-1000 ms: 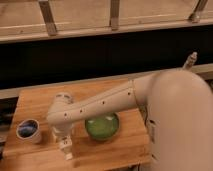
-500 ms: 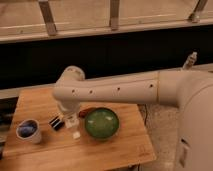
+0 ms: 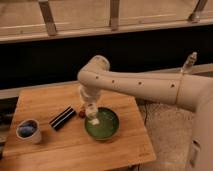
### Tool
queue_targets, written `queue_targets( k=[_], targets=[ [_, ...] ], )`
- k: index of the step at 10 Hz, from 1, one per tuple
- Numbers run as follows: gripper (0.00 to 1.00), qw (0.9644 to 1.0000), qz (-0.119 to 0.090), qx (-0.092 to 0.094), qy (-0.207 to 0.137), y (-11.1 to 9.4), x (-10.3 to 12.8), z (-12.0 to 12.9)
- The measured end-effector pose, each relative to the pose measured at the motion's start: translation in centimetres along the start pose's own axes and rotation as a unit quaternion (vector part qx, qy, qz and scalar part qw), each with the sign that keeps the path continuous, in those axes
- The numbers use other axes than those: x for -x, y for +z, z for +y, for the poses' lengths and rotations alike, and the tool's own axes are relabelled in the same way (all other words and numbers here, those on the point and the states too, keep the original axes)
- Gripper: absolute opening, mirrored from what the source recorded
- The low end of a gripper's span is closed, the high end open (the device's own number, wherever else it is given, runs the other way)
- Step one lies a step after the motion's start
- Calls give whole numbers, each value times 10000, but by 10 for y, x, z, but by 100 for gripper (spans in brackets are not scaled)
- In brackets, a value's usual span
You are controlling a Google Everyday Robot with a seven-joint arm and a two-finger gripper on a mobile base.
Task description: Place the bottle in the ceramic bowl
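The green glazed ceramic bowl point(image 3: 105, 126) sits on the wooden table point(image 3: 45, 105), right of centre. My gripper point(image 3: 91, 111) hangs down from the white arm over the bowl's left rim. It is shut on the cream-white bottle point(image 3: 94, 119), which points downward, its lower end just over the inside of the bowl at the left. I cannot tell whether the bottle touches the bowl.
A black rectangular block point(image 3: 62, 118) lies left of the bowl. A small white cup with blue inside point(image 3: 28, 131) stands near the table's front left. A small red thing point(image 3: 80, 114) shows by the bowl's left edge. A dark wall and railing run behind.
The arm has swung right with the bottle, from the table's front left, past the black block, to above the bowl's left side.
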Motion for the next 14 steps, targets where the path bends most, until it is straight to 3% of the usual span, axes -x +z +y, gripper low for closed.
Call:
queue_targets(
  k=[3,5,12,14],
  targets=[
    [0,9993,113,110,335,37,-35,-35],
    [5,9993,111,116,325,37,-34,-33],
    [75,9993,119,122,328,37,-35,-33],
    [80,9993,116,122,325,37,-34,-33]
  ],
)
